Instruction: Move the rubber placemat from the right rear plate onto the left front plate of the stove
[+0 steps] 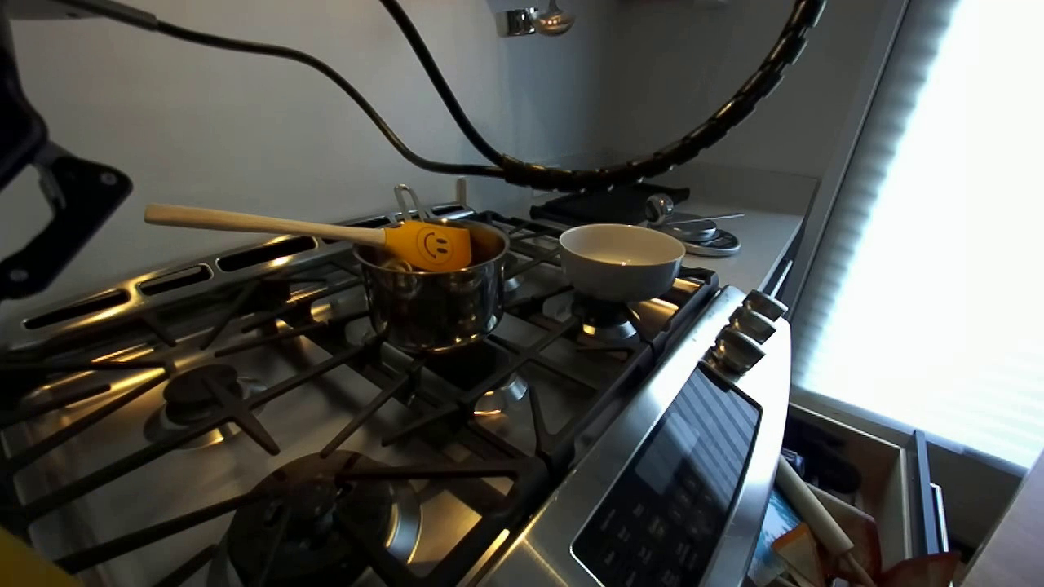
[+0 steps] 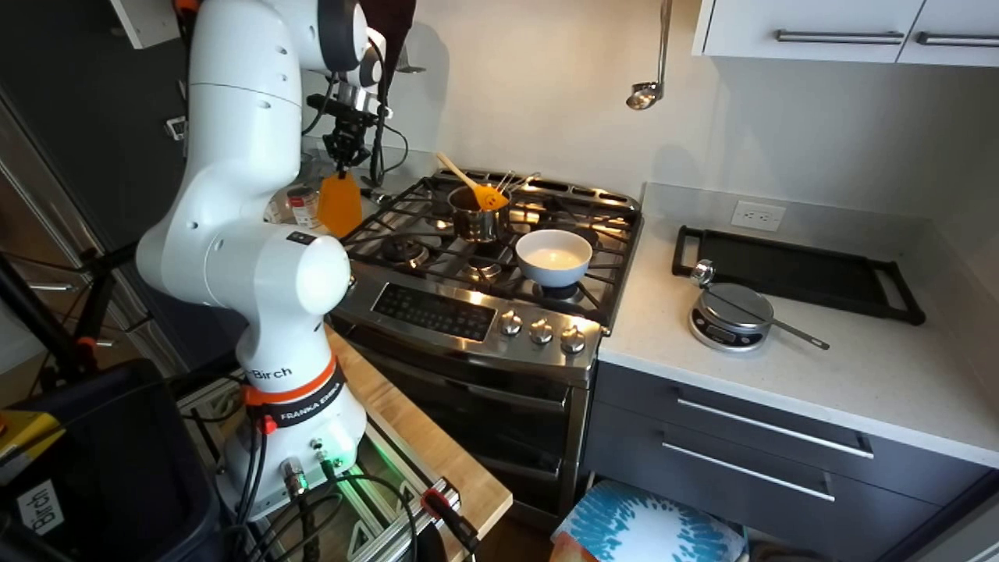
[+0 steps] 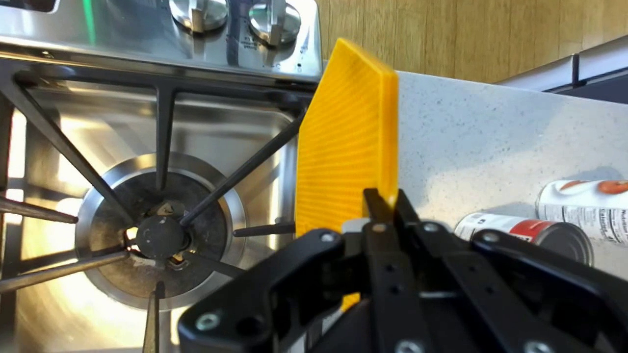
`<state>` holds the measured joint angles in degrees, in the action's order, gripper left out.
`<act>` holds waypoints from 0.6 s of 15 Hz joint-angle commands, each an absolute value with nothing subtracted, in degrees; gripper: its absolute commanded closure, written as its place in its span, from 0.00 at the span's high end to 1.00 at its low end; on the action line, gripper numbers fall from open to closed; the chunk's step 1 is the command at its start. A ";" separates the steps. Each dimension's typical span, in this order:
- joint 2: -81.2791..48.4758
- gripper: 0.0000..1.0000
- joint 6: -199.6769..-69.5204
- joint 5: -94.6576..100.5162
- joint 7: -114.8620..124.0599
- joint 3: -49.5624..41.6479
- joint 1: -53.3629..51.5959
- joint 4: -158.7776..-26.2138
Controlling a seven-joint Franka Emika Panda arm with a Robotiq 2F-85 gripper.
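Observation:
The rubber placemat, a bright orange sheet with angular corners, hangs from my gripper in an exterior view [image 2: 340, 206] and in the wrist view [image 3: 341, 142]. My gripper [image 3: 390, 198] is shut on one edge of it; it also shows in an exterior view [image 2: 343, 168]. The mat hangs upright in the air near the stove's left edge. A yellow-orange corner shows in an exterior view [image 1: 26, 564]. The left front plate has a dark round cap under grate bars in both exterior views [image 1: 306, 509] [image 2: 404, 250] and in the wrist view [image 3: 159, 238]. The stove [image 2: 511, 298] is stainless steel.
A steel pot [image 1: 432, 306] with a yellow spatula [image 1: 428, 244] across it stands mid-stove. A white bowl [image 2: 553, 259] sits on a right burner. Cans [image 3: 532, 235] are on the left counter. The spatula's wooden handle [image 1: 261, 222] sticks out past the pot.

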<state>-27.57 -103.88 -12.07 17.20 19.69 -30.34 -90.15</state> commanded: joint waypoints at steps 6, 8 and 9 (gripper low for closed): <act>-24.25 0.01 -109.56 -24.09 23.03 20.66 -28.71 -101.74; -22.78 0.01 -110.20 -26.78 24.89 20.43 -28.64 -105.16; -21.89 0.01 -110.33 -27.44 26.55 20.10 -28.74 -106.79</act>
